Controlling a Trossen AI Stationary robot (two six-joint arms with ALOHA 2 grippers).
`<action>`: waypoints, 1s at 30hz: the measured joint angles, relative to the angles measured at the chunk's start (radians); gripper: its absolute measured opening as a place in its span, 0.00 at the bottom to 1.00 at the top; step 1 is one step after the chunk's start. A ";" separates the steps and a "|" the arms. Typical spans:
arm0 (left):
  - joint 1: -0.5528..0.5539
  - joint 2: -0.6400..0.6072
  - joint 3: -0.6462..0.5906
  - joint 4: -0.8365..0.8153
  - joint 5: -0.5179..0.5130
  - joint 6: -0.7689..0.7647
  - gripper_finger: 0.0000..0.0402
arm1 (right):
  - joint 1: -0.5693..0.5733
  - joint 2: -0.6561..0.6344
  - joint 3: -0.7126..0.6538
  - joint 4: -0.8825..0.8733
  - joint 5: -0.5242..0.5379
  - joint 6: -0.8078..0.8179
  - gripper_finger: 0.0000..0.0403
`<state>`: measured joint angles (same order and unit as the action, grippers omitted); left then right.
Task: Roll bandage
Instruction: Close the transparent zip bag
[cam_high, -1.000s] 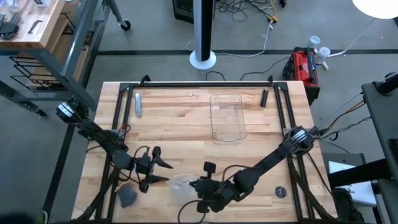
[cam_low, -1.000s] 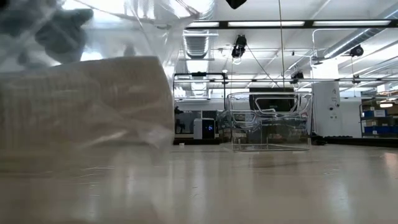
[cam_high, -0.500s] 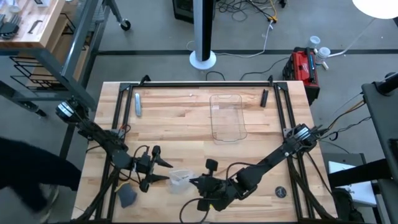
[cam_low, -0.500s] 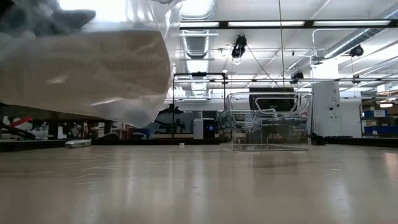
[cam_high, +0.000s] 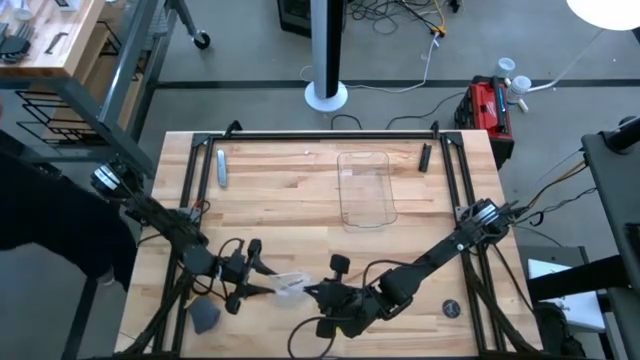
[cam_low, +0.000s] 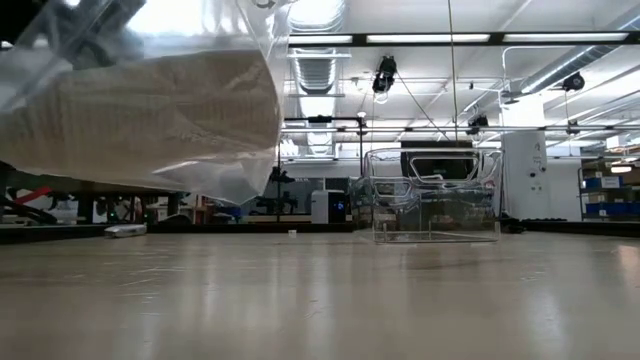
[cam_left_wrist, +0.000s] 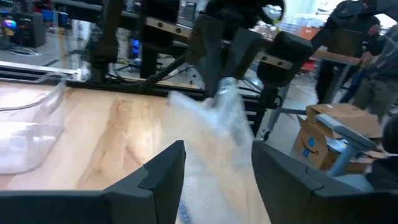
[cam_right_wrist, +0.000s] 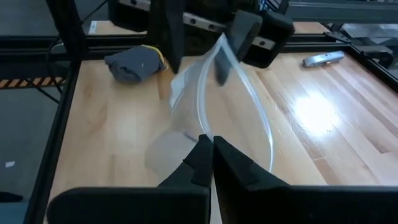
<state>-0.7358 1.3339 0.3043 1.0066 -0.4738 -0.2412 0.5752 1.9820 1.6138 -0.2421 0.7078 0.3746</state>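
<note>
Here the right gripper has its jaws closed on the wrapper, lifted off the tabletop; the left gripper, jaws open, straddles it.

Plastic wrapper between open left hand

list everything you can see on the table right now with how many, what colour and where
bandage: one, whitish roll, inside the wrapper, lifted off the table
plastic wrapper: one, clear, near edge, between both grippers
tray: one, clear, far centre
grey cloth: one, near left corner
grey tool: one, far left
dark bar: one, far right
round disc: one, dark, near right
left gripper: open around the wrapper
right gripper: shut on the wrapper
</note>
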 joint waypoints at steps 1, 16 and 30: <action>0.000 0.007 0.006 -0.001 0.005 0.004 0.41 | -0.001 0.000 0.000 0.002 0.000 -0.001 0.00; 0.002 0.054 0.094 -0.044 -0.117 0.152 0.04 | 0.002 -0.001 0.000 0.005 -0.013 0.004 0.00; -0.007 0.044 0.103 -0.205 -0.083 0.100 0.00 | 0.005 -0.001 0.000 -0.176 -0.140 0.204 0.23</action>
<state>-0.7425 1.3784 0.4071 0.8012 -0.5569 -0.1411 0.5804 1.9808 1.6142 -0.4178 0.5674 0.5783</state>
